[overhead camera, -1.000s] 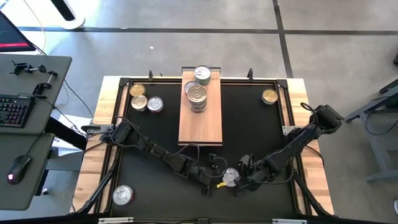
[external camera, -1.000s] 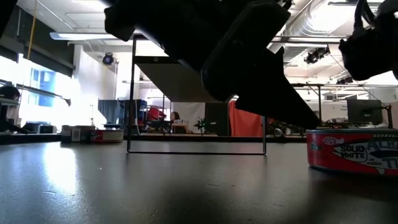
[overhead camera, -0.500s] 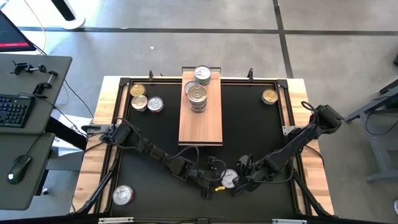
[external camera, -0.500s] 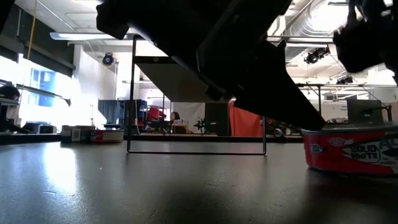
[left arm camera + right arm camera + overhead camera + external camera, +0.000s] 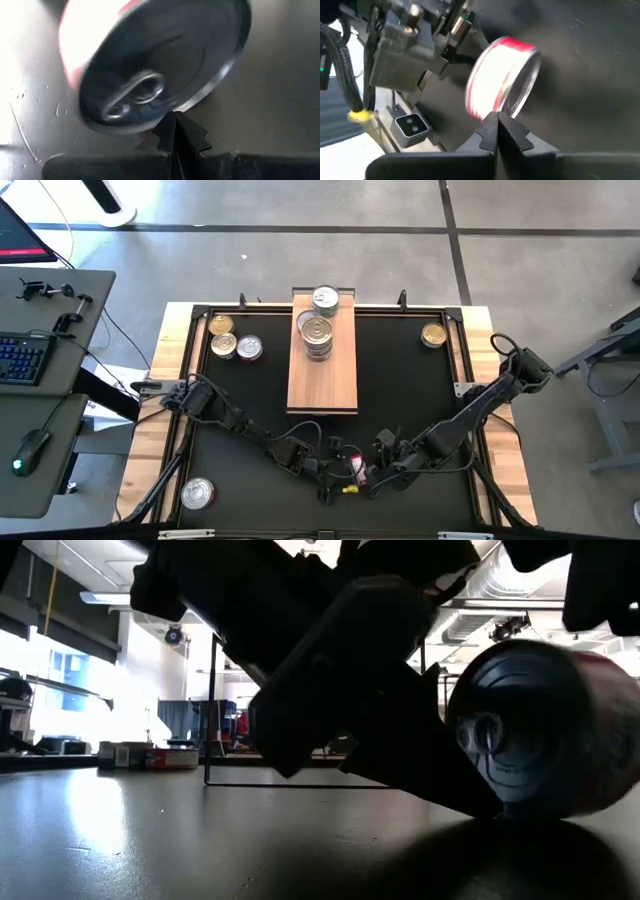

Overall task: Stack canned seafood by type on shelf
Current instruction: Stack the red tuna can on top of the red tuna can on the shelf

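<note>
- You have one black mat (image 5: 250,380) covering the table (image 5: 500,470), and one light-wood shelf (image 5: 322,385) lying on it, running from the middle of the far edge toward the centre.
- Both arms reach low over the mat's near-middle. The left gripper (image 5: 175,131) has its fingers pressed together and holds nothing; their tips sit just at the rim of a tipped can. The right gripper (image 5: 497,129) is likewise fully closed and empty, just beside the same can.
- I count at least nine cans you can check in the high view. The shelf carries three lots: a single can (image 5: 325,299) at its far end, a stack (image 5: 317,335) just nearer, height unclear, and another can partly hidden behind the stack on its left.
- On the mat: three cans (image 5: 234,340) near the far-left corner, one gold can (image 5: 433,335) near the far-right corner, one can (image 5: 197,494) at the near-left corner.
- The red-sided can (image 5: 503,77) between the grippers stands on its edge, pull-tab lid facing the left wrist.
</note>
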